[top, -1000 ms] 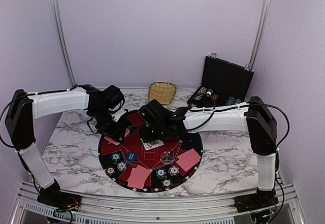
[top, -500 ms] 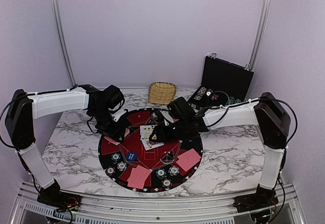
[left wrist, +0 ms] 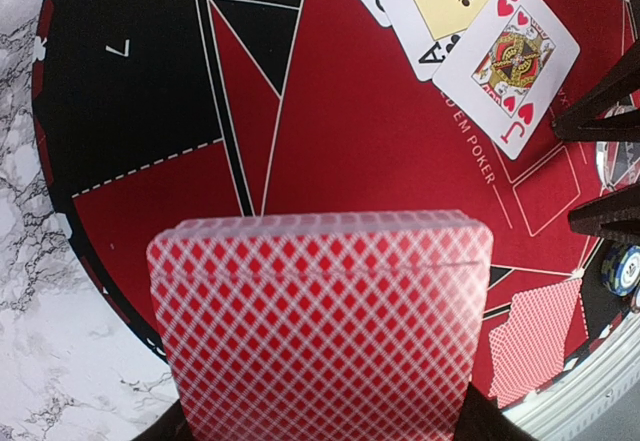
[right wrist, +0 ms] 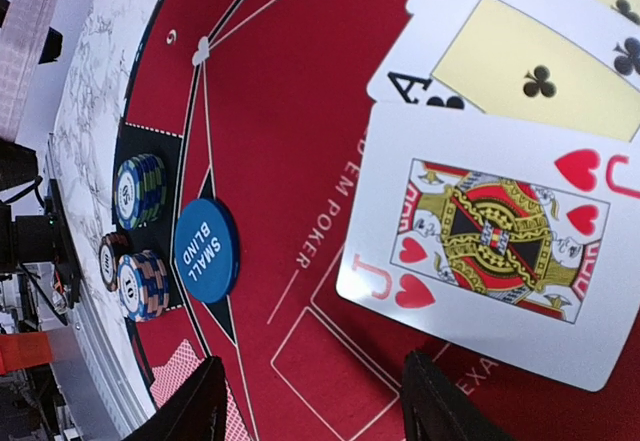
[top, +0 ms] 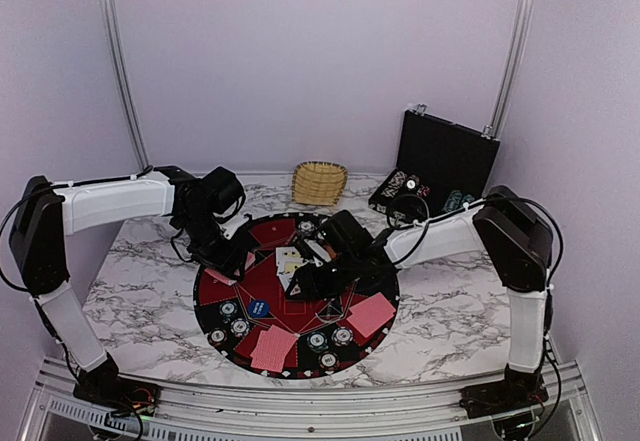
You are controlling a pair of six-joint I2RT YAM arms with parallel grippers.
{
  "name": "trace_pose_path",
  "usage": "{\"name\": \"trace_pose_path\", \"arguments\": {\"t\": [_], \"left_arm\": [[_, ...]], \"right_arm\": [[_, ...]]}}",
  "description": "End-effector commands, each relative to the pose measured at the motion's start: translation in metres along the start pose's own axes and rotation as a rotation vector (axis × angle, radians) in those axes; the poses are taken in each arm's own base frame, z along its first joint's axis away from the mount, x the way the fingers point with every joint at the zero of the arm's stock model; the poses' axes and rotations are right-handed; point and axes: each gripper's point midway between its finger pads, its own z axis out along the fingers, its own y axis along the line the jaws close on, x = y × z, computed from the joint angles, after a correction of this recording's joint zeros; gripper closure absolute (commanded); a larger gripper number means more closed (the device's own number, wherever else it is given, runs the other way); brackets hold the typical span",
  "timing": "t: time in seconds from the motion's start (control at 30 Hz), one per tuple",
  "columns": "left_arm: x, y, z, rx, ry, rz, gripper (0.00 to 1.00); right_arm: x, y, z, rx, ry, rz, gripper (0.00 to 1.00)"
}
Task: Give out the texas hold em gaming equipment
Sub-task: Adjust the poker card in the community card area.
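Marble counter point(top: 140, 301), round mat point(top: 262, 283): face-up jack of hearts point(right wrist: 497, 241) overlaps ace of clubs point(right wrist: 520, 66) mid-mat, right end effector point(right wrist: 315, 401) hovers beside them, jaws apart and empty, left end effector point(top: 222, 253) clamps the red-backed deck point(left wrist: 325, 331) above the mat's left side, blue small-blind disc point(right wrist: 206, 249) sits beside chip stacks point(right wrist: 140, 189).

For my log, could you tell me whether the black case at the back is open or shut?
Open: the black case has its lid standing upright behind its base.
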Motion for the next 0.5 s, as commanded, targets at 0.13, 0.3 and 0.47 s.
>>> {"name": "trace_pose_path", "arguments": {"t": [0.13, 0.3, 0.47], "left_arm": [[-0.005, -0.001, -0.012, 0.015, -0.047, 0.007, 0.63], [-0.005, -0.001, -0.012, 0.015, -0.046, 0.008, 0.63], [-0.004, -0.001, -0.012, 0.016, -0.046, 0.009, 0.63]], "right_arm": [[-0.015, 0.015, 0.014, -0.049, -0.018, 0.001, 0.41], [-0.016, 0.011, 0.023, -0.044, -0.009, 0.012, 0.41], [-0.018, 0.014, 0.030, -0.051, -0.006, 0.010, 0.41]]}}
